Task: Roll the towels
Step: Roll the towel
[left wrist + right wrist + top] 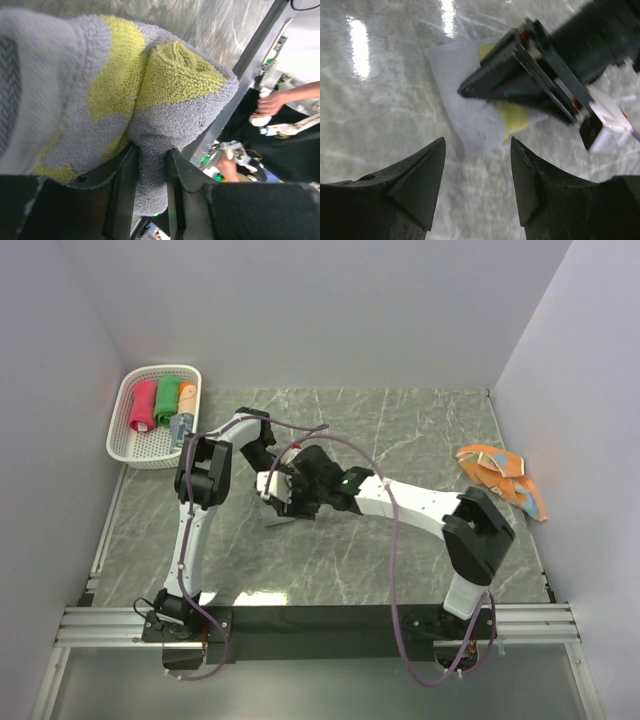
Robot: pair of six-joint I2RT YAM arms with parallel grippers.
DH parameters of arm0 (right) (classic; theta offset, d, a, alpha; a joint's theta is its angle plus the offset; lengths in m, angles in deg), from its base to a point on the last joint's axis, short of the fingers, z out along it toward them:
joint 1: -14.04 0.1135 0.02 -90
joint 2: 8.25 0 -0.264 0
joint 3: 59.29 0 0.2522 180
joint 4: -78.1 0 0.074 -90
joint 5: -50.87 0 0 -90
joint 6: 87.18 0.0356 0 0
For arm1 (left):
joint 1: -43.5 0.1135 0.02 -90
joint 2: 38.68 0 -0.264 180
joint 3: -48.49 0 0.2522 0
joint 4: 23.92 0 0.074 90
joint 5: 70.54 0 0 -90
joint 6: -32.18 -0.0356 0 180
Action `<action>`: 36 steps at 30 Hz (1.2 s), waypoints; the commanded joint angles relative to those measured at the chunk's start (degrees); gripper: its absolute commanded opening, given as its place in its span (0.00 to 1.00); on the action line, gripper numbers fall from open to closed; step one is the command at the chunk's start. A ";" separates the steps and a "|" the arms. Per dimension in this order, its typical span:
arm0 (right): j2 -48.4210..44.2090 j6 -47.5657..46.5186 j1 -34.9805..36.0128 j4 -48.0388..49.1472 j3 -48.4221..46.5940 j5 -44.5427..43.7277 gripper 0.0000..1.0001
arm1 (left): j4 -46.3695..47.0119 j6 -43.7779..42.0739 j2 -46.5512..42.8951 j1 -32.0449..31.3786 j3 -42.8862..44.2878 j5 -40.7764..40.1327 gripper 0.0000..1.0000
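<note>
In the left wrist view, the left tool (149, 175) is gripping a grey and yellow towel (165, 75). Its two dark fingers (122, 192) are pressing in on a grey fold at the bottom centre of the frame, and the rest of the cloth is bulging up across the upper left, its yellow patches showing between grey borders.

In the right wrist view, the right tool (477, 170) is hanging with its jaws spread apart and nothing between them. Its two dark fingertips are filling the lower left and lower right of the frame. The same towel is lying on the marbled table (380, 125) just above the gap between them, with the left tool reaching in over it from the upper right. From here it is not possible to tell whether the pinched edge is being lifted clear of the table.

In the top view, both arms are meeting at the centre of the frame, and a grey corner of the towel is showing just below the tools.

In the upper left, a white basket (125, 445) is holding a pink-red roll (144, 405), a green roll (166, 397), an orange roll (188, 392) and a grey-blue roll (181, 426), packed side by side.

At the right edge of the table, well apart from the arms, orange towels (500, 475) with light-blue marks are lying in a loose, unrolled heap.
</note>
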 commanded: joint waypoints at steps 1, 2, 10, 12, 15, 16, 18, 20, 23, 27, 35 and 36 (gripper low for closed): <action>4.12 -6.46 2.01 6.49 -0.80 -3.60 0.62 | 9.92 -2.45 5.55 -0.10 -0.43 -9.23 0.32; 5.17 -6.90 2.28 6.31 -1.94 -3.34 0.62 | 10.00 -2.28 5.73 -0.02 -0.43 -9.14 0.33; 13.61 -10.15 2.46 3.68 -4.67 -2.02 0.59 | 10.36 -2.10 5.82 0.16 -0.17 -9.23 0.35; 15.54 -10.76 2.46 3.06 -5.29 -2.11 0.57 | 10.09 -2.19 5.73 0.33 -0.08 -9.14 0.36; 17.74 -11.73 2.02 -1.14 -6.34 -1.15 0.41 | 10.44 -1.84 5.12 1.04 -0.78 -9.14 0.41; 18.01 -12.08 1.75 -2.73 -6.78 -0.36 0.25 | 10.79 -1.49 4.25 1.30 -1.13 -9.31 0.42; 17.67 -12.79 0.88 -5.02 -7.13 4.20 0.13 | 11.15 -0.18 3.10 2.44 -2.18 -9.58 0.45; 17.66 -12.79 -0.18 -8.27 -7.92 6.32 0.00 | 10.80 0.62 0.21 3.84 -3.23 -7.57 0.47; 18.54 -13.32 -1.15 -12.58 -9.07 9.49 0.00 | 12.19 2.37 -5.68 7.35 -6.13 -3.35 0.49; 20.03 -12.53 -1.59 -16.52 -11.17 12.65 0.00 | 13.78 1.24 -11.57 13.42 -7.64 3.76 0.50; 25.21 -7.09 -3.34 -25.58 -22.41 18.19 0.00 | 19.91 3.16 -23.87 22.47 -7.09 13.98 0.53; 26.87 -5.34 -3.95 -28.03 -23.91 18.89 0.00 | 22.37 6.65 -25.54 22.83 -8.41 13.11 0.54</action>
